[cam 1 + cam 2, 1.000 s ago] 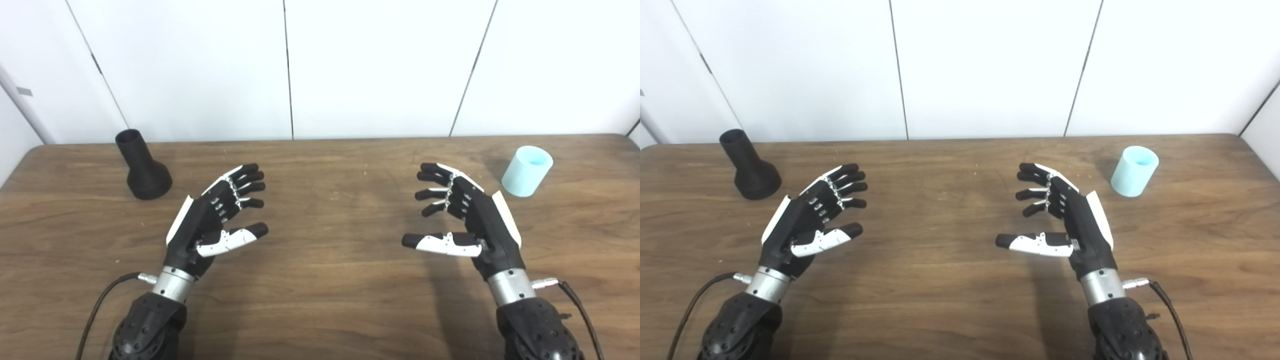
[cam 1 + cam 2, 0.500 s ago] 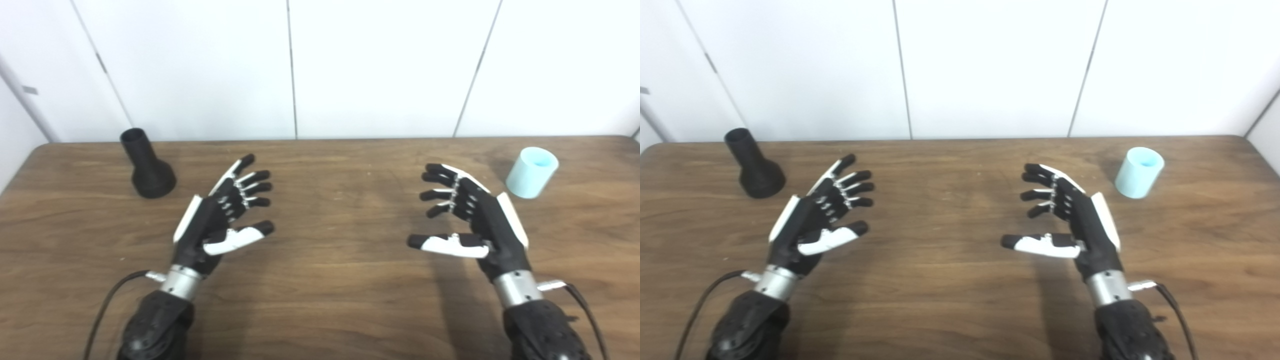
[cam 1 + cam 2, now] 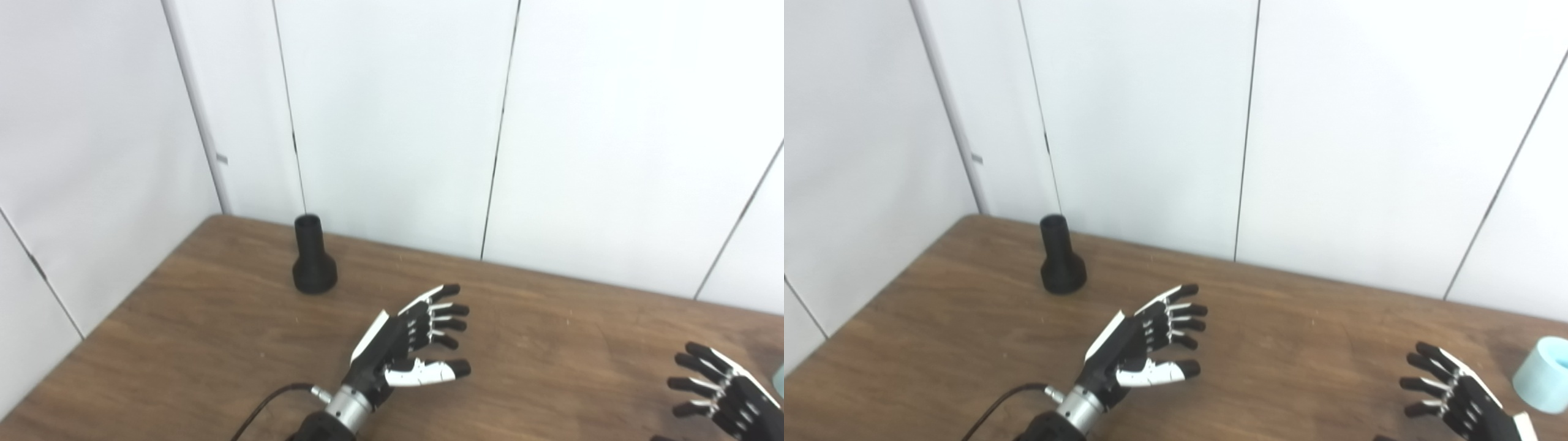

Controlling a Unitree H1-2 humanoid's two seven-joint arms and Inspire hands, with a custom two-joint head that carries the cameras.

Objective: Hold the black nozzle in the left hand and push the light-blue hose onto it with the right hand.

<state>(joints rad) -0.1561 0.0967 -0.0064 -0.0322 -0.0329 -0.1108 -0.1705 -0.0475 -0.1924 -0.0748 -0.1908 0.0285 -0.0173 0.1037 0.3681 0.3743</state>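
The black nozzle (image 3: pixel 313 256) stands upright on its flared base at the back left of the wooden table (image 3: pixel 202 324). My left hand (image 3: pixel 409 342) hovers open, palm turned inward, to the right of the nozzle and nearer to me, well apart from it. My right hand (image 3: pixel 1458 397) is open at the lower right, partly cut off by the picture's edge. The light-blue hose (image 3: pixel 1541 374), a short cylinder, stands at the far right edge, just right of the right hand's fingers and not touching them.
White wall panels (image 3: pixel 398 122) rise right behind the table's back edge, and another panel closes in the left side. A black cable (image 3: pixel 263 407) trails from the left wrist. Bare tabletop lies between the two hands.
The camera has swung up and to the left, so the whole scene has shifted right and down. Neither object has moved.
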